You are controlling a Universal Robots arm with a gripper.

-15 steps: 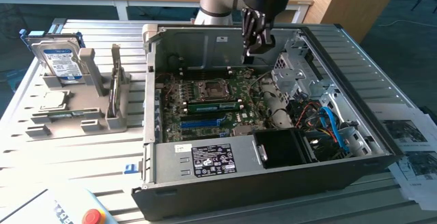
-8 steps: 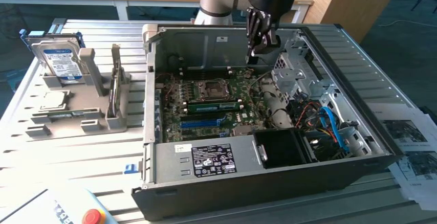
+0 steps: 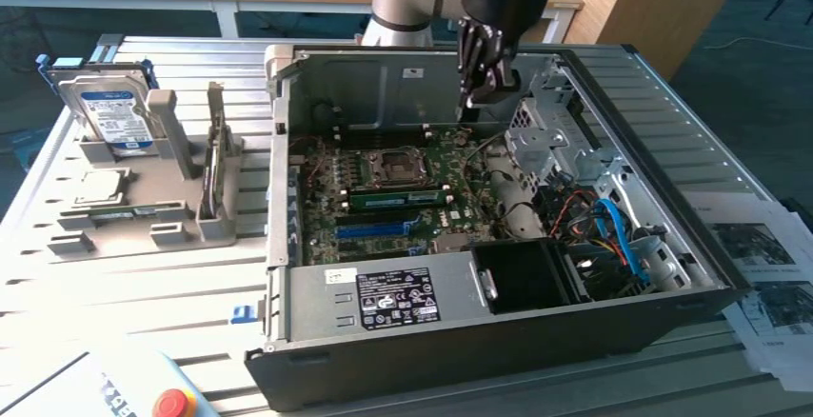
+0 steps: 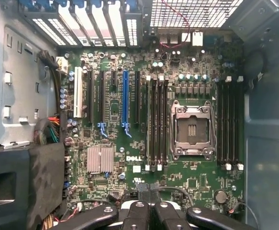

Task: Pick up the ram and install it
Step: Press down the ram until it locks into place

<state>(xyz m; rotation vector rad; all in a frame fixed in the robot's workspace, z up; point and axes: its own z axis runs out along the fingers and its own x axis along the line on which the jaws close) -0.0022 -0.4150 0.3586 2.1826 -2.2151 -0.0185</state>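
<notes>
Closed on nothing, the black gripper (image 3: 489,89) is hovering in the exterior view, with the thin green ram stick (image 3: 396,198) lying nine-to-three at its seven o'clock.

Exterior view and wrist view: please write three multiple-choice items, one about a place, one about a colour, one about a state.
1. Where does the grey hard drive with the blue label stand?
A) in the grey plastic holder beside the open black computer case
B) inside the case
C) on top of the case

2. What colour is the round push button on the white box?
A) green
B) blue
C) red

3. How are the black fingers?
A) wide open
B) shut
C) gripping the hard drive

Answers: 1 A, it stands in the holder; 2 C, its cap is red; 3 B, they meet in the wrist view.
</notes>
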